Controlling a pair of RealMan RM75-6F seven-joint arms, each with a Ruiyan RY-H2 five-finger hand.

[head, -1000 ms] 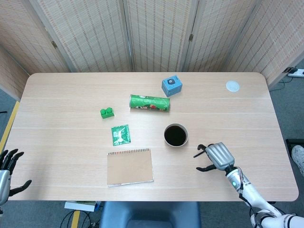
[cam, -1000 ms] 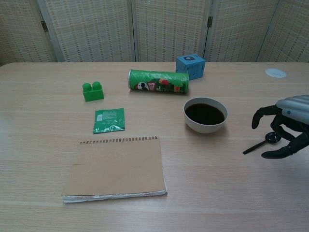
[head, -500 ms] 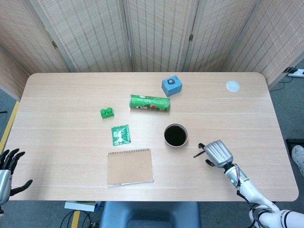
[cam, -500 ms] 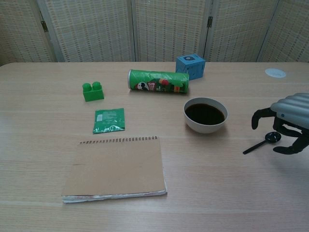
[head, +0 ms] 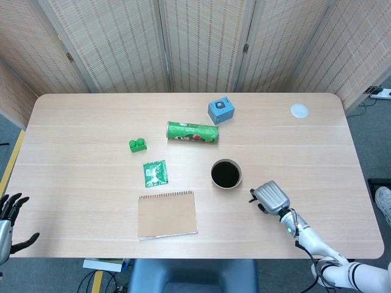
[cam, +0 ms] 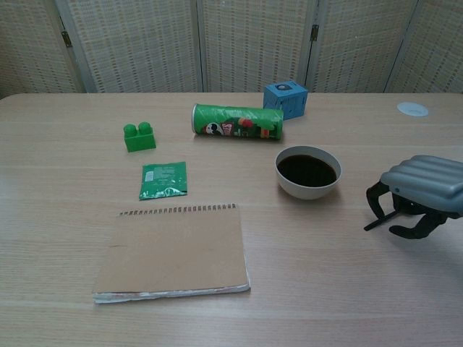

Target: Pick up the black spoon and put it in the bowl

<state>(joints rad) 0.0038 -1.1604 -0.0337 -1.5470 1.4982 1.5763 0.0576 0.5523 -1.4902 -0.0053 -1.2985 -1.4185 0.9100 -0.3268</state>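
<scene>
The black spoon [cam: 376,223] lies on the table right of the white bowl [cam: 307,189], only its thin handle end poking out to the left. My right hand [cam: 416,189] covers the rest of it, fingers curled down around it from both sides. From the head camera the same hand [head: 270,198] sits just right of and nearer than the bowl [head: 240,179], whose inside is dark; the spoon is hidden under the hand there. My left hand [head: 9,215] hangs off the table's near left corner, fingers spread, holding nothing.
A brown spiral notebook [head: 167,214] lies left of the bowl near the front edge. Behind it are a green packet [head: 155,173], a green brick [head: 138,144], a lying green can [head: 192,132], a blue cube [head: 221,110] and a white lid [head: 299,110].
My right hand has come down over the spoon, its fingers going from spread to curled around it. The left hand has barely moved.
</scene>
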